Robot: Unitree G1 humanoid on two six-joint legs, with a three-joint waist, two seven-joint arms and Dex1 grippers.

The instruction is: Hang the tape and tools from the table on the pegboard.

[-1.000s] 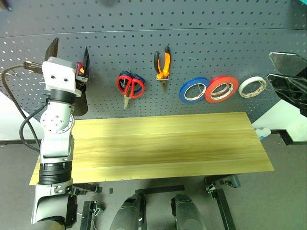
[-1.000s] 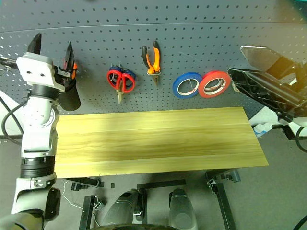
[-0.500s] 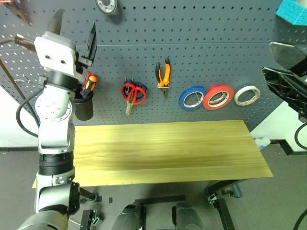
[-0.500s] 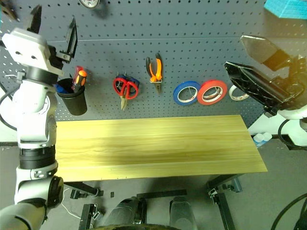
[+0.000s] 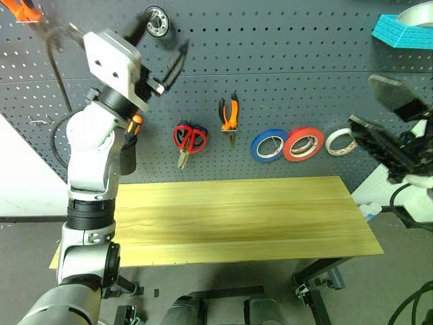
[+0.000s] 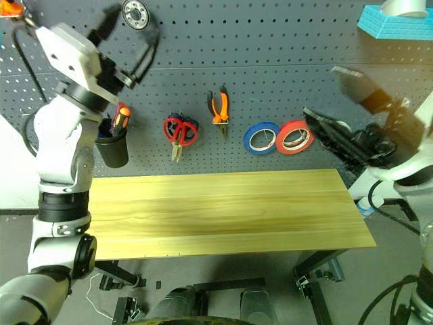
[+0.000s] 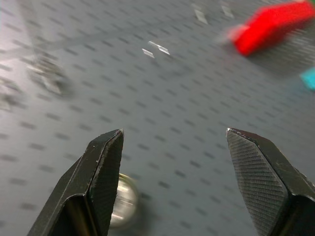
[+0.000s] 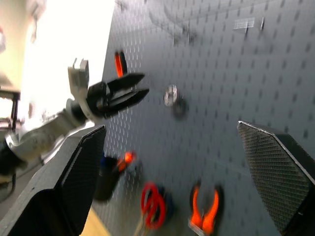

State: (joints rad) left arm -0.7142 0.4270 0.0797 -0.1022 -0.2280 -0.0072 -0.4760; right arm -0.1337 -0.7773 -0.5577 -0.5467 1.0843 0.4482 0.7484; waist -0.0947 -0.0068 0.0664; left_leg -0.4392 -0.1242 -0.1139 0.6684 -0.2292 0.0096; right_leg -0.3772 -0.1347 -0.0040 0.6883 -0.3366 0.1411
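On the dark grey pegboard [image 5: 291, 68] hang the red-handled scissors [image 5: 190, 139], the orange-and-black pliers [image 5: 229, 115] and the red tape [image 5: 302, 143]. Handles of screwdrivers [image 6: 122, 115] stick out of a black cup [image 6: 113, 147] behind my left arm; I cannot tell them apart. The wooden table [image 5: 237, 217] carries nothing. My left gripper [image 5: 162, 46] is open and empty, high against the board, up and left of the scissors. At the right edge my right gripper [image 6: 340, 108] is open and empty, level with the tape rolls. The right wrist view shows the scissors [image 8: 153, 204] and pliers [image 8: 204, 207].
A blue roll [image 5: 269, 145] and a cream-white roll [image 5: 340, 141] flank the red tape. A round metal fitting [image 5: 157, 20] sits on the board by my left gripper. A teal box [image 5: 399, 28] is at the top right, and an orange item [image 5: 24, 8] at the top left.
The camera has tilted upward. My left gripper has swung right and slightly up along the pegboard, away from the cup, and rolled. My right gripper has risen a little.
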